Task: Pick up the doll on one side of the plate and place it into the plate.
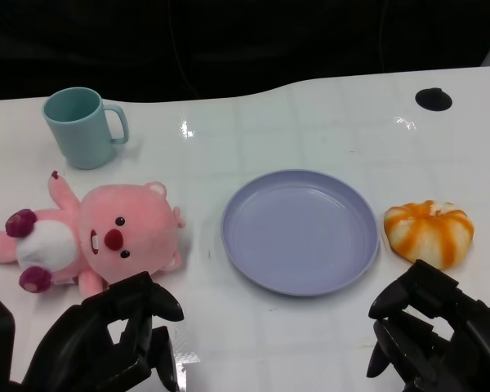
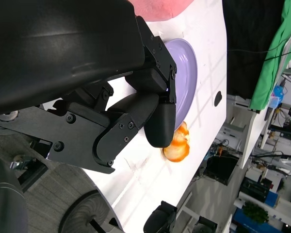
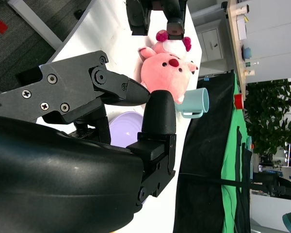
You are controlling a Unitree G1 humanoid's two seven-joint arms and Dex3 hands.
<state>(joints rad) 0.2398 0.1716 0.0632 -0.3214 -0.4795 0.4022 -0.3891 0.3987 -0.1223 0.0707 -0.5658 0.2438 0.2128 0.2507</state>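
The pink doll (image 1: 98, 237) lies on its back on the white worktop (image 1: 310, 122), at nine o'clock from the purple plate (image 1: 300, 231) and near it, not touching it. Its big head points toward the plate, and its white belly and dark pink paws point toward the worktop's left edge. The plate has nothing in it. At three o'clock from the plate, just beside its rim, sits a white and orange round soft toy (image 1: 429, 232). At eleven o'clock from the doll, well apart from the plate, a teal mug (image 1: 83, 126) stands upright with its handle toward the plate. A small black round spot (image 1: 434, 99) is on the worktop at one o'clock from the plate, near the far edge. My left hand (image 1: 114, 343) hangs at six o'clock from the doll, very close to it; the fingers are nearly shut, and they hold nothing. My right hand (image 1: 433, 331) is at six o'clock from the orange toy, also with fingers nearly shut and nothing between them.
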